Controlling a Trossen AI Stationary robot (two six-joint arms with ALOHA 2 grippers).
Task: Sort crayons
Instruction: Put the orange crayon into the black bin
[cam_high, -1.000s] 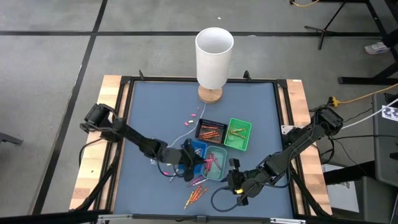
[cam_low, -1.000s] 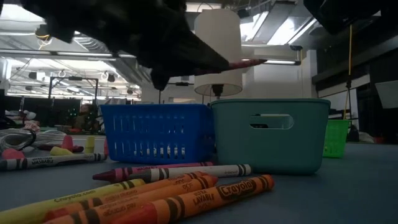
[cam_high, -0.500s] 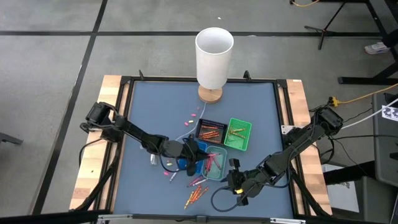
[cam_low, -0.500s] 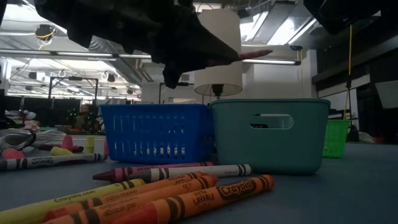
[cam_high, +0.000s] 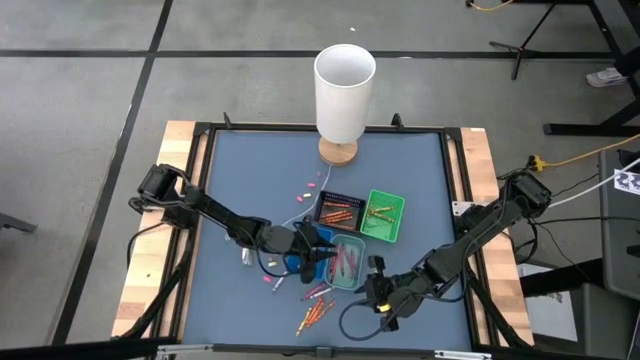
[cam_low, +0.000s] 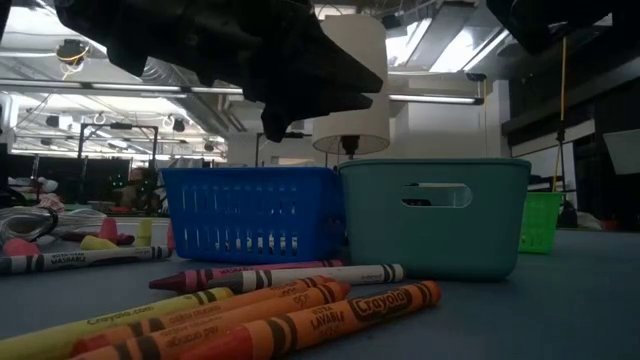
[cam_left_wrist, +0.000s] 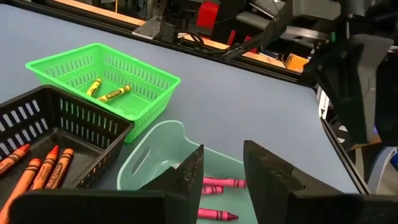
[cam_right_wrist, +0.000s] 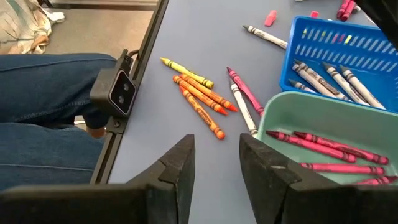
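Blue tabletop (cam_high: 260, 170): left pincer (cam_left_wrist: 222, 163) over teal tray (cam_left_wrist: 146, 160), now apart, pink crayon gone; right pincer (cam_right_wrist: 216, 152) apart, unmoved.

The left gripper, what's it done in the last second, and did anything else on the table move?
The left gripper held a pink crayon above the teal tray, then opened and let it go; its fingers are now empty, with pink crayons lying in that tray. The right gripper, the other trays and the loose crayons stayed put.
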